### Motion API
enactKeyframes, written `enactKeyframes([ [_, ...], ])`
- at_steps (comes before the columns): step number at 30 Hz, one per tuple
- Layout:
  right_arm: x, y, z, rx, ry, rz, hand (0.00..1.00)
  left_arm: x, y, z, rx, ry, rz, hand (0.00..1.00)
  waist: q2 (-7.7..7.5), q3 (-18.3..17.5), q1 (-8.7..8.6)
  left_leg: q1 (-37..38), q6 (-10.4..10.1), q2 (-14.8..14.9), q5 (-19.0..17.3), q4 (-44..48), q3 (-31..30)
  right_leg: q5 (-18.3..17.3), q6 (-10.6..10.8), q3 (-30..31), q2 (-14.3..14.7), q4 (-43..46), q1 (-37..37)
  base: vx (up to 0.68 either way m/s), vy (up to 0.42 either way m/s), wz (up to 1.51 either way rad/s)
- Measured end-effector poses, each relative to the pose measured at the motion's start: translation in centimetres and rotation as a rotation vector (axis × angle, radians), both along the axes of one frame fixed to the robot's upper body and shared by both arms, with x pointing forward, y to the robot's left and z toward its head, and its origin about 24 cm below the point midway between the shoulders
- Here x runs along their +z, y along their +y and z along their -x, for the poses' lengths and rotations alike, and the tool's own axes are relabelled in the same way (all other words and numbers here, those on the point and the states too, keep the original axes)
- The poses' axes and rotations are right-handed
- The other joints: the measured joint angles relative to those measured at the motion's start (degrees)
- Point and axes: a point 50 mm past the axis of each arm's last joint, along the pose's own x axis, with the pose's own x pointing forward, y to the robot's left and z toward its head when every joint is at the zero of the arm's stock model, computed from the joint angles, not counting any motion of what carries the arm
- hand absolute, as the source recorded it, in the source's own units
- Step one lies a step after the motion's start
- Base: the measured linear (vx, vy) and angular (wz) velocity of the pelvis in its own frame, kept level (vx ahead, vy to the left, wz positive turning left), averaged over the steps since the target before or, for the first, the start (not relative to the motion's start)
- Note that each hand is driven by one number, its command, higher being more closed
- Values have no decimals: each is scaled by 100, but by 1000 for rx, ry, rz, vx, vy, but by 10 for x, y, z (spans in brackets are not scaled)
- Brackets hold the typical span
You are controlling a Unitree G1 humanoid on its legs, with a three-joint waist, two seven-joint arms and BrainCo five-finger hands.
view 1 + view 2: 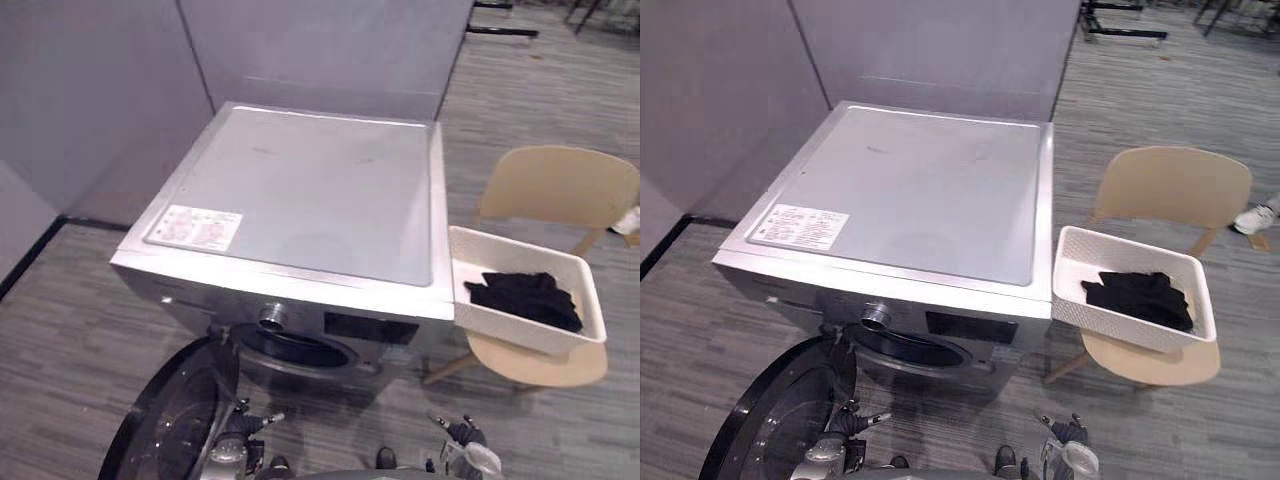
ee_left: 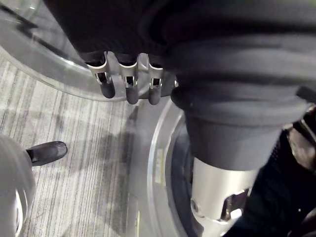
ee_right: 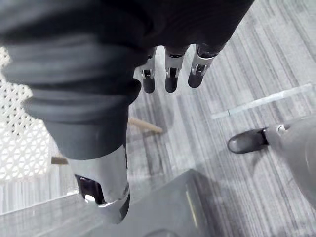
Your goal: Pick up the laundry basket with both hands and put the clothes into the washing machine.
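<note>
Hands hung low before the washer [image 1: 300, 190], the left hand [image 2: 127, 86] by the open door [image 1: 175, 420] and the right hand [image 3: 170, 76] above the floor, both with fingers loose, straight and empty. The basket [image 1: 500, 325] sat on a chair [image 1: 555, 185] just beside the washer's right side, holding black clothes [image 1: 525, 295], well apart from both hands. The likely trouble was an uneven lift, since the basket overhung the seat and gripping one rim first could tip it and spill the clothes; the swung-out door could also catch the left arm or basket on the way to the drum [image 1: 295, 350].
</note>
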Motion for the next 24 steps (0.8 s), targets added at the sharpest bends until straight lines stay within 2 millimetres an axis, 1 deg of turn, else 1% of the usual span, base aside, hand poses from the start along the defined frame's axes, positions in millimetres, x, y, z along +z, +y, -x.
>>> enactKeyframes([
  [1,1,-2,0,-11,-4,1,0,-1,-1,0,-5,5,3,0,-2,4,-13,-2,29,-22,-22,45,-14,60,1,191,-3,-16,-82,-108,11,-106],
  [2,2,-5,-3,-43,-19,-3,0,-1,-5,-1,-6,8,10,0,15,44,-29,-8,109,-29,-139,184,-4,168,33,546,30,-15,-223,-153,17,-149],
  [3,3,-9,-4,-57,-27,2,0,-2,-8,-1,-7,8,18,0,22,76,-19,-1,150,-17,-365,292,43,248,70,907,108,-17,-372,-140,20,-162],
  [4,4,-12,-6,-64,-34,8,0,-2,-10,-1,-7,8,23,0,52,107,-16,18,132,9,-572,359,70,312,93,1142,193,-24,-460,-159,45,-222],
  [5,8,-12,-15,-74,-62,9,0,-1,-11,-2,-5,8,23,0,18,231,-28,111,131,-18,-908,549,479,345,123,1734,290,-98,-620,-181,57,-252],
  [6,9,-12,-18,-82,-73,8,0,-1,-11,-5,-5,4,19,0,-9,273,-45,121,206,-49,-1066,606,854,318,29,1941,312,-244,-731,-200,64,-273],
  [7,10,-14,-20,-88,-77,12,0,0,-13,-7,-7,-2,19,0,29,292,-71,148,246,1,-1103,606,1132,208,-154,1853,315,-358,-811,-164,29,-238],
  [8,11,-13,-22,-91,-78,16,0,3,-12,-15,-12,-22,6,0,154,349,-138,159,273,172,-1111,663,1629,355,-258,1030,314,-159,-1050,-76,2,-183],
  [9,11,-12,-23,-89,-77,15,0,5,-9,-19,-16,-32,-4,0,123,370,-165,174,267,225,-1118,679,1851,378,-408,480,310,36,-1155,1,-26,-208],
  [10,9,-13,-19,-93,-60,16,0,9,-3,-29,-40,-53,-29,0,101,419,-176,243,219,291,-1120,759,2343,248,-891,-979,196,257,-1283,96,-34,-197],
  [11,10,-16,-19,-103,-55,32,0,12,-3,-36,-55,-69,-36,0,94,445,-209,298,162,388,-1099,882,2697,116,-1163,-2181,-44,312,-1277,120,-26,-201],
  [12,10,-18,-17,-105,-49,36,0,13,-2,-37,-56,-72,-39,0,190,499,-208,318,160,445,-1098,939,2811,55,-1290,-2718,-138,364,-1269,180,-119,-217],
  [13,8,-19,-14,-102,-33,40,0,14,2,-38,-54,-68,-50,0,149,479,-205,491,143,529,-1108,1052,3037,-64,-1506,-3853,-384,712,-1243,155,-153,-217],
  [14,7,-19,-12,-99,-24,43,0,13,5,-35,-52,-61,-56,0,181,496,-203,694,39,516,-1172,1067,3235,-7,-1556,-4349,-509,976,-1193,194,-209,-223],
  [15,7,-20,-11,-98,-21,45,0,13,7,-34,-52,-57,-62,0,213,513,-192,788,-50,541,-1225,1067,3360,121,-1470,-4459,-579,1109,-1174,144,-138,-176],
  [16,8,-21,-13,-93,-23,51,0,12,11,-32,-49,-46,-68,0,289,553,-195,1008,-103,531,-1257,1008,3553,41,-1038,-4260,-528,1353,-1253,256,-185,-162],
  [17,8,-25,-10,-89,-17,59,0,11,8,-34,-54,-42,-63,0,405,554,-352,1170,-135,549,-1235,989,3695,-220,-964,-3922,-447,1740,-1455,256,-161,-143],
  [18,8,-26,-8,-85,-11,62,0,12,8,-36,-55,-46,-63,0,413,556,-367,1198,-136,583,-1235,1106,3723,-349,-968,-3796,-436,1920,-1552,340,-194,-143],
  [19,7,-26,-4,-74,-1,67,0,12,7,-37,-51,-49,-59,0,427,562,-378,1178,-132,843,-1232,1773,3740,-559,-1012,-3491,-306,2169,-1667,314,-151,-129],
  [20,7,-26,-4,-67,0,67,0,10,5,-34,-43,-39,-49,0,479,580,-383,1078,-4,1238,-1152,2626,3622,-672,-1037,-3307,-120,2194,-1619,307,-132,-128],
  [21,7,-26,-4,-60,0,67,0,9,3,-31,-43,-33,-43,0,495,598,-380,990,240,1474,-1002,3170,3498,-724,-1056,-3191,-5,2156,-1550,304,-112,-103],
  [22,7,-24,-7,-44,-8,62,0,8,0,-29,-41,-27,-34,0,506,647,-369,757,819,1808,-856,4062,3136,-814,-1143,-3023,170,2046,-1381,273,-93,-95],
  [23,8,-18,-12,-24,-21,51,0,7,-4,-29,-25,-33,-15,0,484,805,-329,237,1009,1862,-1104,4925,2288,-894,-1146,-2811,293,1972,-1103,272,-81,-101],
  [24,8,-15,-15,-16,-31,46,0,7,-8,-27,-11,-36,1,0,401,905,-260,-424,731,1545,-1294,5345,1414,-975,-1142,-2625,309,1938,-887,189,-33,-77],
])
